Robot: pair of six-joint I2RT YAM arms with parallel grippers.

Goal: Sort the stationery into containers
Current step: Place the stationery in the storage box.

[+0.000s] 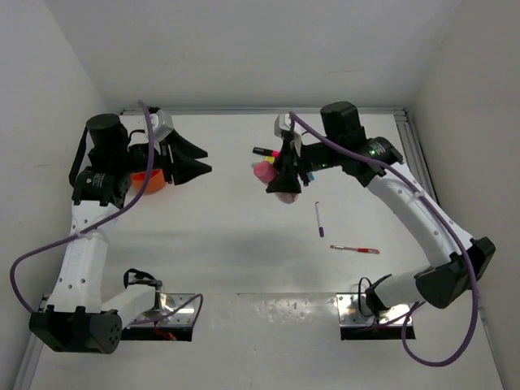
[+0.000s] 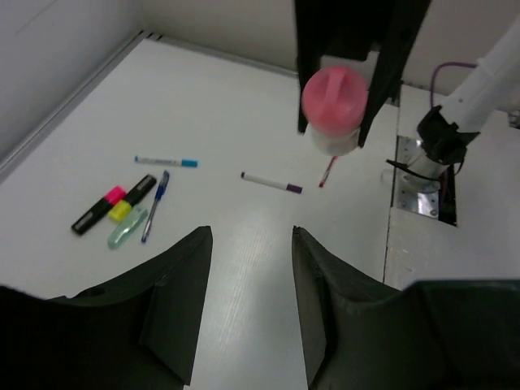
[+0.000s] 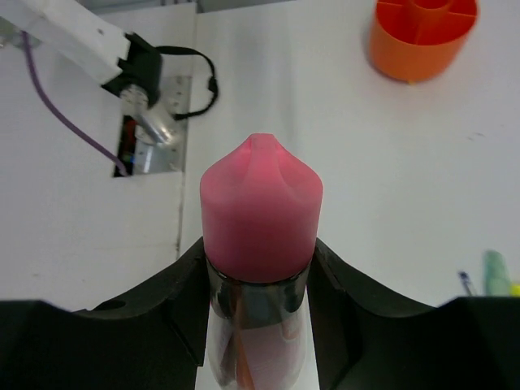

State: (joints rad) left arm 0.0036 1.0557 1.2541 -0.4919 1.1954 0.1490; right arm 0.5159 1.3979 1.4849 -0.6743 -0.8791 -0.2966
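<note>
My right gripper (image 1: pixel 281 184) is shut on the small pink chunky item (image 3: pixel 260 207), a pink cap on a clear body, and holds it above the table's middle. The item also shows in the left wrist view (image 2: pixel 333 101). The orange bowl (image 1: pixel 149 180) stands at the far left, partly hidden by my left arm, and shows in the right wrist view (image 3: pixel 422 36). My left gripper (image 2: pixel 252 231) is open and empty beside the bowl. On the table lie black highlighters (image 2: pixel 101 209), a green highlighter (image 2: pixel 127 227), a blue pen (image 2: pixel 154 205), a white purple-tipped pen (image 1: pixel 319 219) and a red pen (image 1: pixel 354 249).
A white pen with a blue tip (image 2: pixel 166 162) lies near the back wall. Walls close the table at the back and sides. Metal mounting plates (image 1: pixel 370 313) sit at the near edge by the arm bases.
</note>
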